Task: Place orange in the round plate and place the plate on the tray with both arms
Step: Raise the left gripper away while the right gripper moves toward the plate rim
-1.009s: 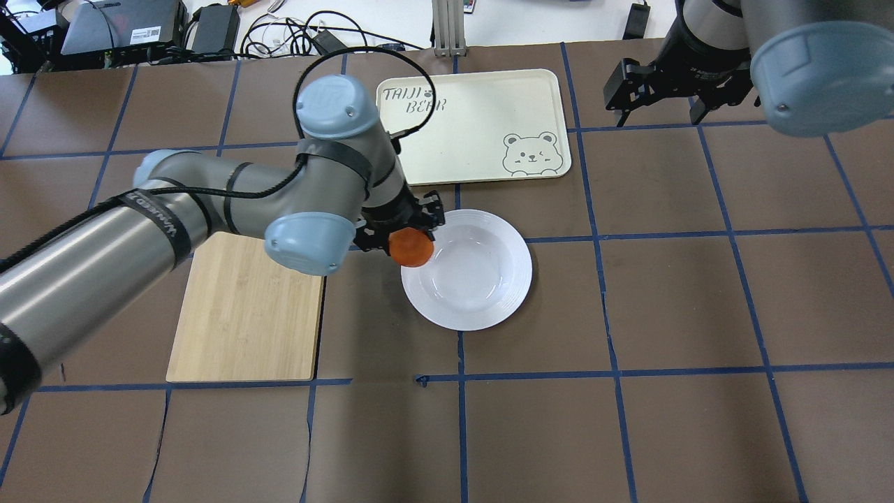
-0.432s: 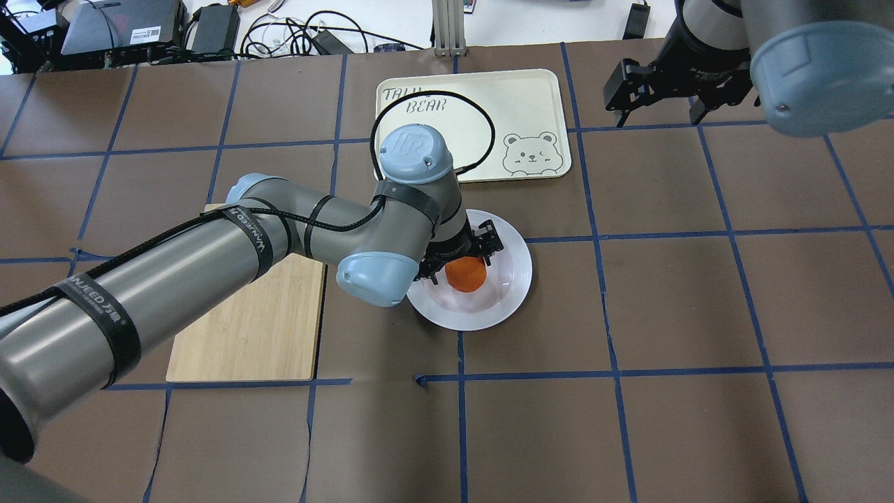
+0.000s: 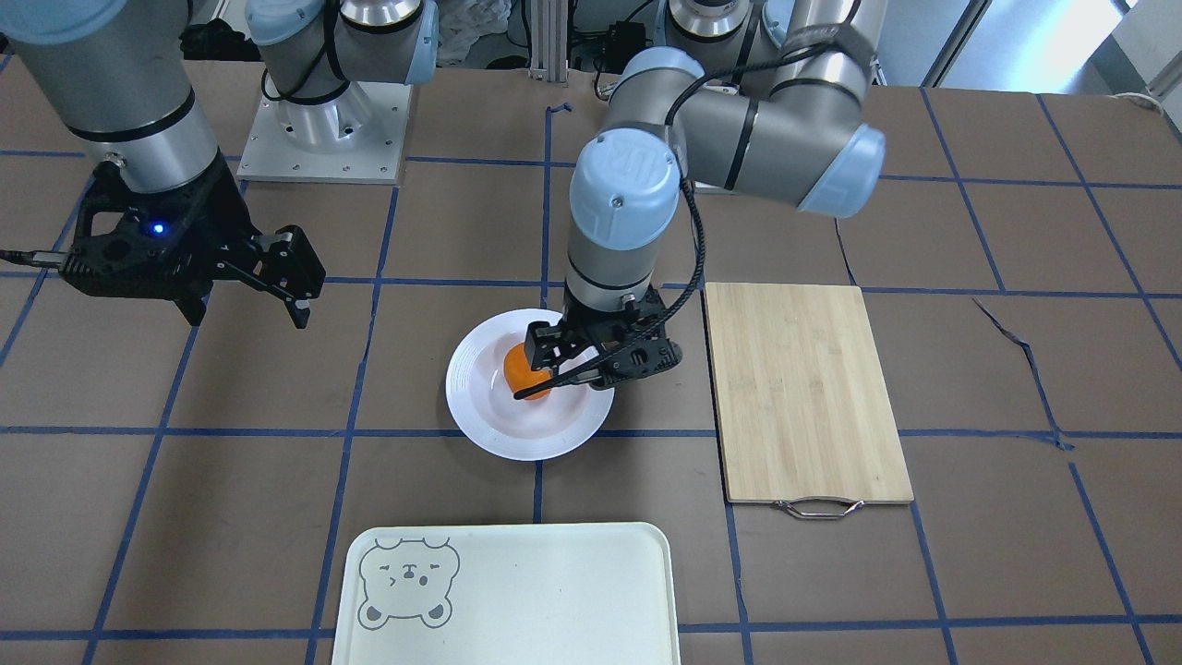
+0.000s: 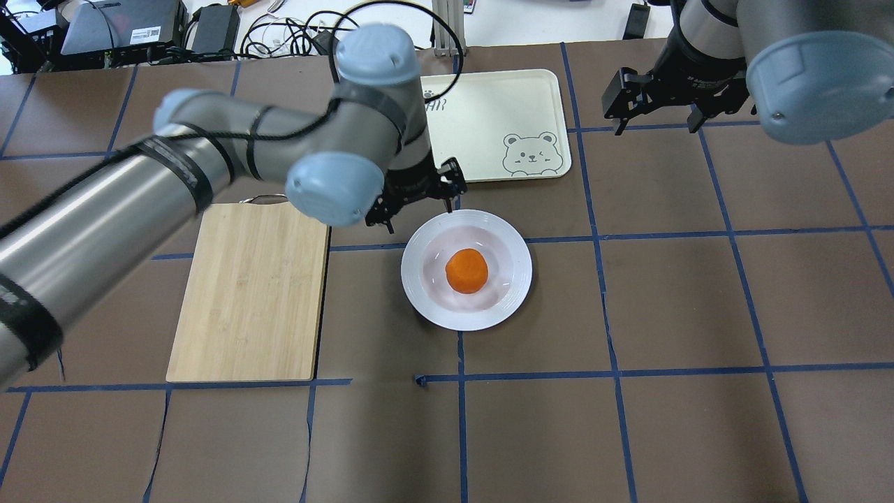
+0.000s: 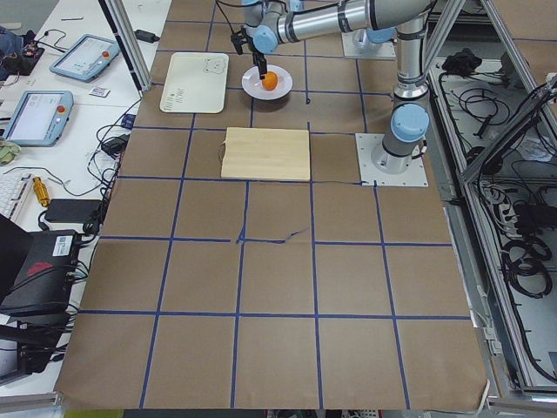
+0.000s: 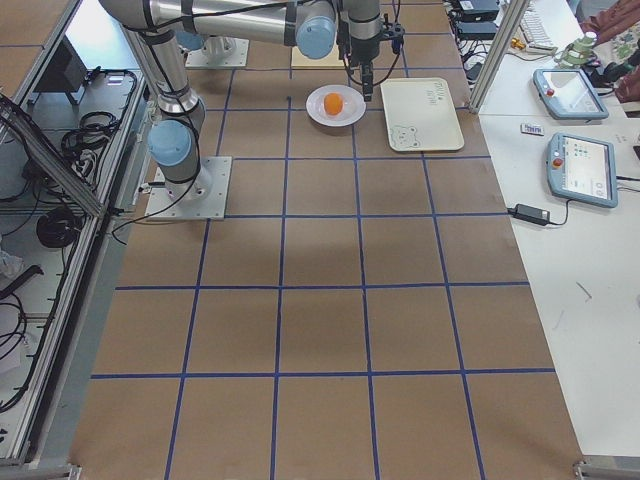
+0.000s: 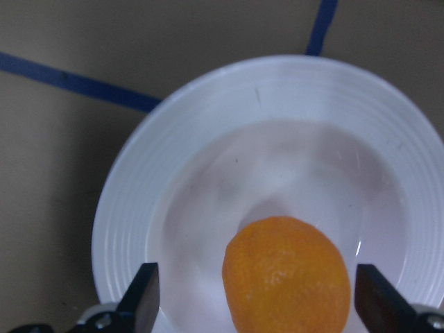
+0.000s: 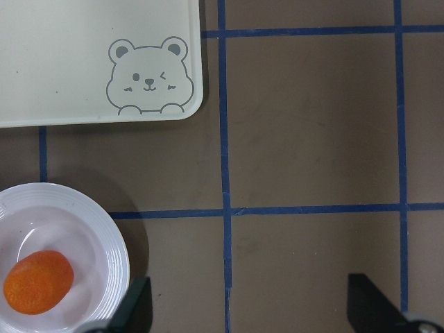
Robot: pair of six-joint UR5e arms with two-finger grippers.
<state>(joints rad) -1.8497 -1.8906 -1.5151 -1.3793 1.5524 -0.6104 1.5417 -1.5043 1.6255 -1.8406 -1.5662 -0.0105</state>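
The orange (image 4: 466,270) lies free in the sunken centre of the round white plate (image 4: 513,293). My left gripper (image 4: 417,202) is open and hangs above the plate's far-left rim, holding nothing. In the left wrist view the orange (image 7: 288,277) sits on the plate (image 7: 139,208) below, between the spread fingers (image 7: 142,305). The cream tray (image 4: 503,112) with the bear drawing lies just beyond the plate. My right gripper (image 4: 653,119) hovers open and empty to the right of the tray. Its wrist view shows the tray corner (image 8: 69,55), the plate (image 8: 114,243) and the orange (image 8: 38,281).
A bamboo cutting board (image 4: 244,300) with a metal handle lies to the left of the plate. Brown paper with blue tape lines covers the table. Cables and devices sit beyond the far table edge (image 4: 209,31).
My left gripper carried the orange over the plate, let it go and drew up and back toward the tray. The orange now rests in the plate. The right gripper hardly moved.
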